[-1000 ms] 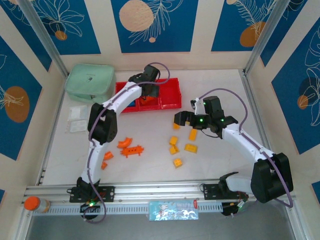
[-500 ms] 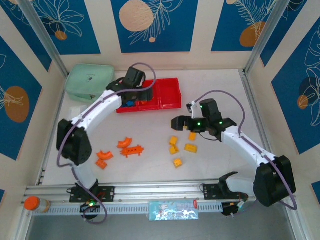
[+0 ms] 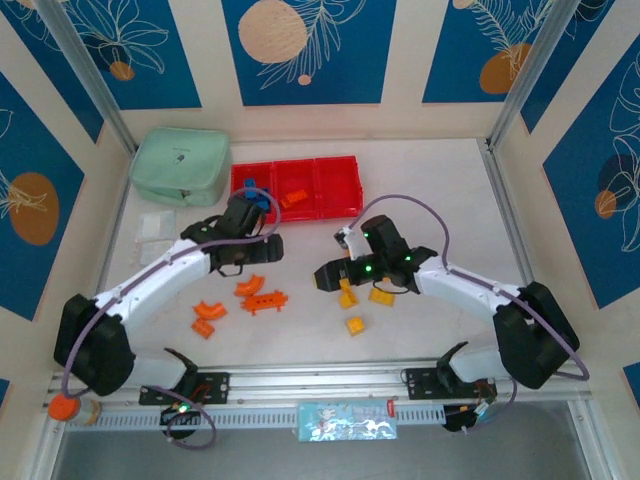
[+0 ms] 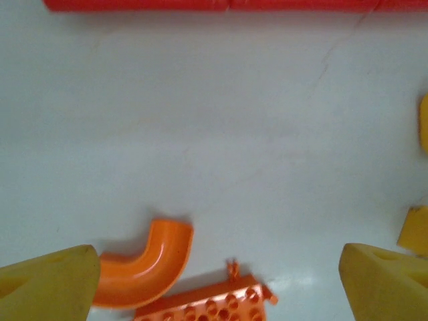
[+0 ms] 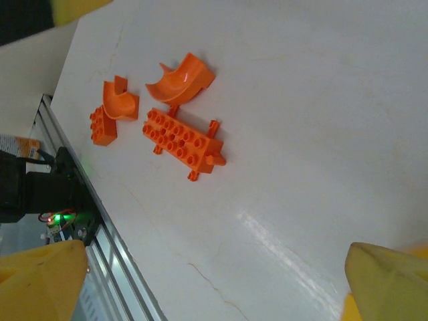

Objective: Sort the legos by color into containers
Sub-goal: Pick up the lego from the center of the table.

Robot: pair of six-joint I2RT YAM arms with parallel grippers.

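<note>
**Overhead and wrist views of the sorting scene.** The three red containers (image 3: 340, 200) stand in a joined row at the far side of the tabletop (image 3: 430, 190), just beside the mint green pouch (image 3: 180, 165). Two clear packets (image 3: 155, 228) lie below the pouch.

- **Sorted pieces:** The leftmost container holds a blue lego (image 3: 255, 196). The middle one holds an orange lego (image 3: 293, 198).
- **Unsorted orange pieces:** These lie loose on the tabletop in front of the left arm. They are a curved orange lego (image 4: 144, 267), a long studded orange lego (image 4: 207, 304) touching or just beside it, and two smaller orange legos (image 3: 207, 317) nearer the arm bases.
- **Unsorted yellow pieces:** The yellow legos (image 3: 380, 295) lie right of centre, one of them (image 3: 355, 325) apart from the others toward the near edge.
- **Left hand:** The left hand (image 3: 248, 255) hangs between the containers and the curved orange lego. It is released: its yellow fingertips (image 4: 47, 281) are spread wide in the wrist view and grasp nothing.
- **Right hand:** The right hand (image 3: 335, 265) hangs beside the yellow legos. It is likewise released, with its fingertips (image 5: 40, 281) far apart and bare tabletop between them. Whether it touches the nearest yellow piece cannot be told.
</note>
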